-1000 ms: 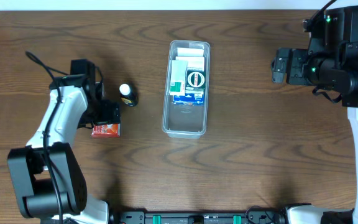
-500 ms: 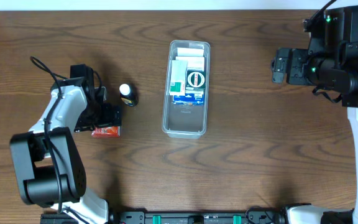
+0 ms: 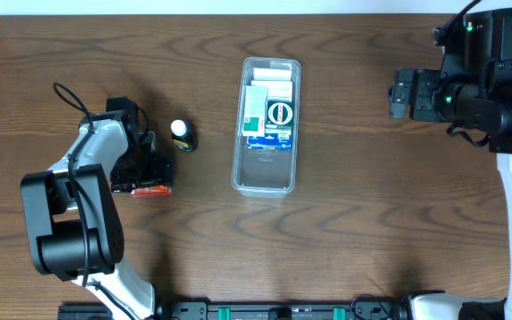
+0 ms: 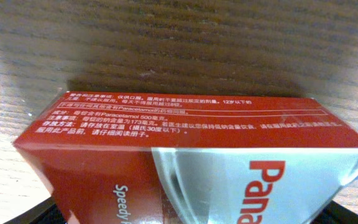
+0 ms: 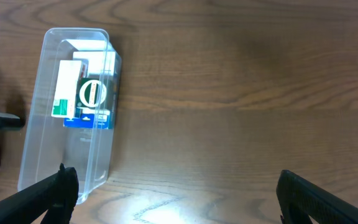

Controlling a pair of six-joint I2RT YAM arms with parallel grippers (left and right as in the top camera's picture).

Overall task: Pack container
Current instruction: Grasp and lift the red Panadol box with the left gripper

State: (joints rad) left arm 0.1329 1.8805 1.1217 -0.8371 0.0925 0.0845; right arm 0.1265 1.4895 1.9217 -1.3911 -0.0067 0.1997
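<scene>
Container (image 3: 265, 173) overhead; box (image 4: 166, 118) lettering left-wrist only

Clear plastic container (image 3: 266, 178), long and rectangular, with rounded corners and a raised rim. Stands upright and open-topped near the middle of the desk (image 3: 380, 222), long axis running away from the robot's base. Holds small boxes packed flat in the far half: a white-and-green box (image 3: 254, 111), a box with a round emblem (image 3: 279, 113), a blue box (image 3: 269, 140) closest to the base. In the near half, only wood grain visible through the clear floor.
</scene>
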